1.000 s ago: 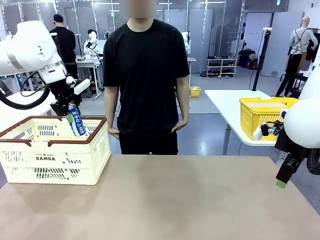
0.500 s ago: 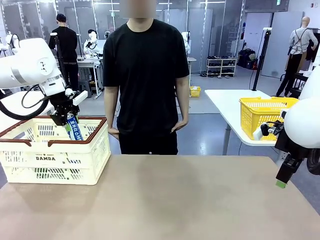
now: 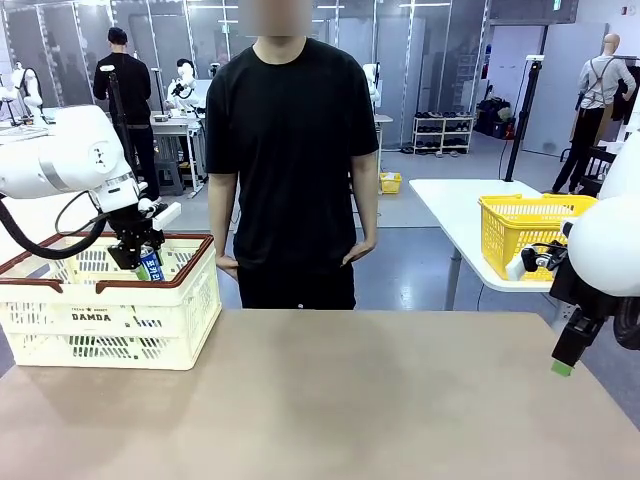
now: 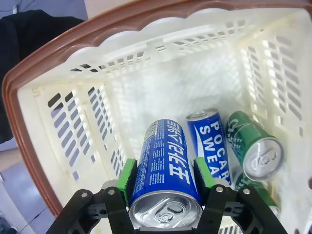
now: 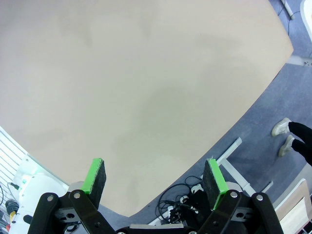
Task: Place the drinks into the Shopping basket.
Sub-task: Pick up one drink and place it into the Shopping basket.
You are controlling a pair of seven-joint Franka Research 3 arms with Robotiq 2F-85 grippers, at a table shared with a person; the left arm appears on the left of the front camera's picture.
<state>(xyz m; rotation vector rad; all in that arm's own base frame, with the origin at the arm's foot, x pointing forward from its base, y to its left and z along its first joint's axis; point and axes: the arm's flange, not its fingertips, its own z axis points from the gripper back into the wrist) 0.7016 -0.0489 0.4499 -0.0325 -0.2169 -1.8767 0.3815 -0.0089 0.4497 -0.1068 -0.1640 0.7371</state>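
Left gripper (image 4: 165, 183) clamped on a blue can (image 4: 165, 173), white lettering, silver top, inside the cream Shopping basket (image 3: 110, 320). Another blue can (image 4: 210, 141) and green can (image 4: 253, 144) lie on the basket floor. Right gripper (image 5: 155, 183) jaws wide apart, holding nothing.

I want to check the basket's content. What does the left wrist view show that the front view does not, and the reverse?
Left wrist view alone: inside the basket, another blue can and a green can lie on the bottom, with part of a second green can below.

Front view alone: the person standing behind the table, the right tool hanging open, and a yellow basket.

Both: the left tool shut on the held can, lowered into the basket.
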